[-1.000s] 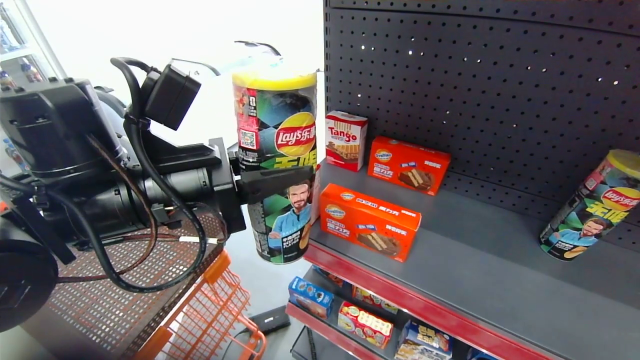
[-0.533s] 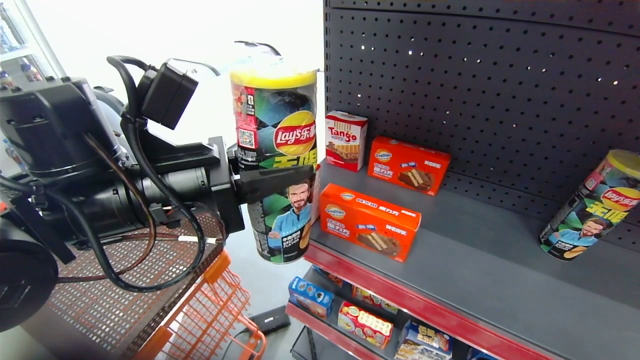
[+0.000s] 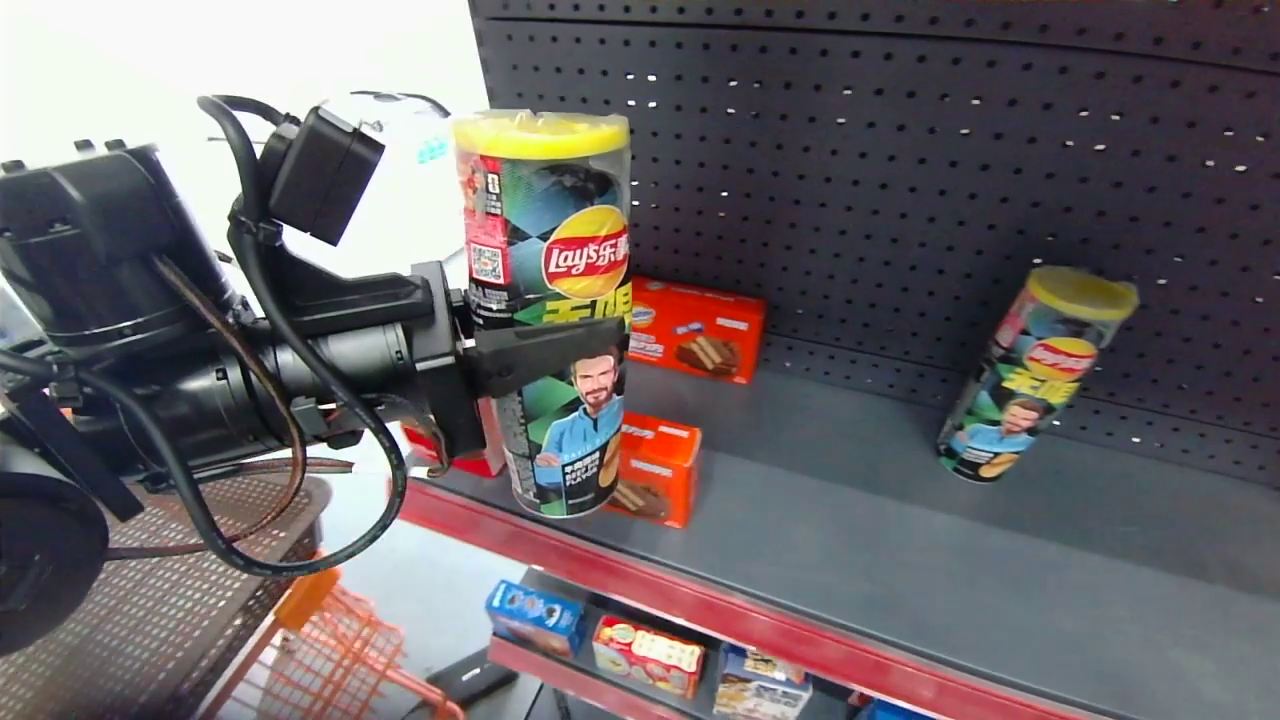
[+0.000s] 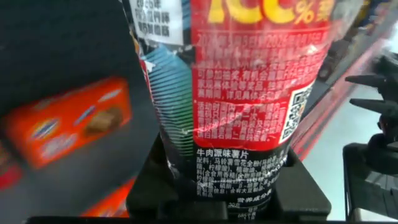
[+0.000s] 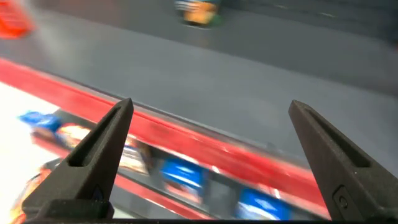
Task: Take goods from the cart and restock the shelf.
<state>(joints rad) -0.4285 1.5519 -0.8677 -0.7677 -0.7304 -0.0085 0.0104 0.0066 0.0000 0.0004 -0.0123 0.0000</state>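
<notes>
We saw the left claw (image 3: 520, 362) clamped around the middle of the chips can (image 3: 545, 250), one dark finger crossing the can's front. The can was upright with its yellow lid on top. Its base hung at the front of the shelf (image 3: 900, 540), just above the red front edge (image 3: 720, 610). We could not tell whether the base touched the shelf.

Right behind the held can lay an orange box (image 3: 660, 465), partly hidden by it. Another orange box (image 3: 705, 330) lay farther back against the pegboard (image 3: 900, 150). A second can (image 3: 1030, 375) stood well apart to the right, close to the pegboard.

The right claw (image 5: 208, 155) was spread wide with nothing between its fingers. It hung over the shelf's red edge, with blurred packets (image 5: 180, 174) on the lower shelf beneath it.

The orange cart (image 3: 330, 650) sat low at the left, below the left arm.
</notes>
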